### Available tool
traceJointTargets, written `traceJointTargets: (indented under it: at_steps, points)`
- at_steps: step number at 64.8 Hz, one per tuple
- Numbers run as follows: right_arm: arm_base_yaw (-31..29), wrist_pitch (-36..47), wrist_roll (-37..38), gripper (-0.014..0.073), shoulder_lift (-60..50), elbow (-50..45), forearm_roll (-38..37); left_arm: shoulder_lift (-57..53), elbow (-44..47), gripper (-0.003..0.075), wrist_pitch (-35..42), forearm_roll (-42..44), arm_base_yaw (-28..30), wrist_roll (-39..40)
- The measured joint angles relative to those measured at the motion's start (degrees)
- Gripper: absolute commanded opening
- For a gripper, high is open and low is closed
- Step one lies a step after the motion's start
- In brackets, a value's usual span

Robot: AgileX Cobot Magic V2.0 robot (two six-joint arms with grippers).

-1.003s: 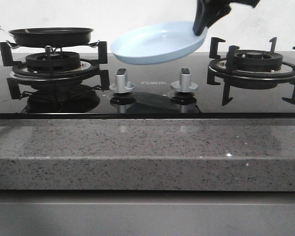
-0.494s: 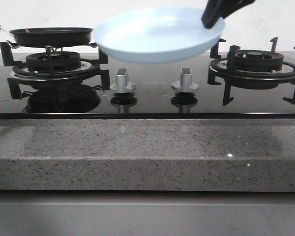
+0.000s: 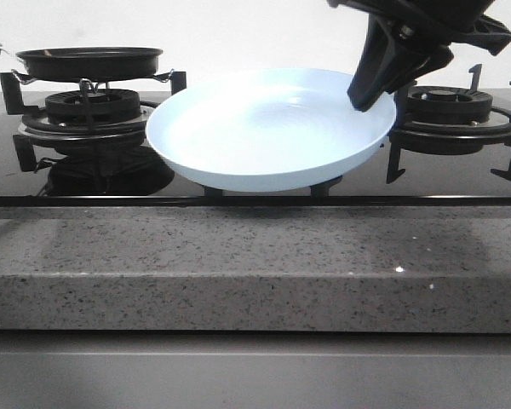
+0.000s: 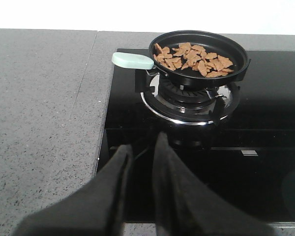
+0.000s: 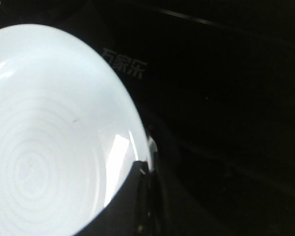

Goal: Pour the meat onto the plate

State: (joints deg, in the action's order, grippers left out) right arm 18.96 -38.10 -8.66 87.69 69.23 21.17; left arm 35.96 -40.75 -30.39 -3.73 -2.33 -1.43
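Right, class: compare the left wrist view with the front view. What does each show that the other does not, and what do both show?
Only the left wrist view shows the meat lying in the pan, the pan's pale handle in full, and the left end effector, its fingers nearly together and holding nothing.

Only the front view shows the plate, empty and held off the hob by its rim in the right end effector.

Both show the pan on its burner and the black glass hob.
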Motion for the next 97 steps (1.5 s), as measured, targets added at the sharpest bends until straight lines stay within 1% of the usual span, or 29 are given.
traceJointTargets:
  at_steps: [74, 82, 86, 89, 93, 95, 97]
  points:
    - [0.0, 0.0, -0.1, -0.0068, 0.0, 0.0, 0.0, 0.0, 0.0, 0.0113, 0.0, 0.0, 0.0, 0.0]
    - [0.0, 0.0, -0.1, -0.0068, 0.0, 0.0, 0.0, 0.0, 0.0, 0.0118, 0.6, -2.0, 0.0, 0.0]
    - [0.0, 0.0, -0.1, -0.0068, 0.0, 0.0, 0.0, 0.4, 0.0, 0.0141, 1.0, -2.6, 0.0, 0.0]
    - [0.0, 0.0, -0.1, -0.0068, 0.0, 0.0, 0.0, 0.8, 0.0, 0.0195, 1.3, -2.6, 0.0, 0.0]
    - [0.0, 0.0, -0.1, -0.0068, 0.0, 0.0, 0.0, 1.6, -0.4, 0.0293, 1.3, -2.3, 0.0, 0.0]
    - [0.0, 0.0, -0.1, -0.0068, 0.0, 0.0, 0.0, 2.2, -0.8, 0.0363, 1.3, -2.2, 0.0, 0.0]
    - [0.0, 0.0, -0.1, -0.0068, 0.0, 0.0, 0.0, 3.2, -1.4, 0.0414, 1.3, -2.1, 0.0, 0.0]
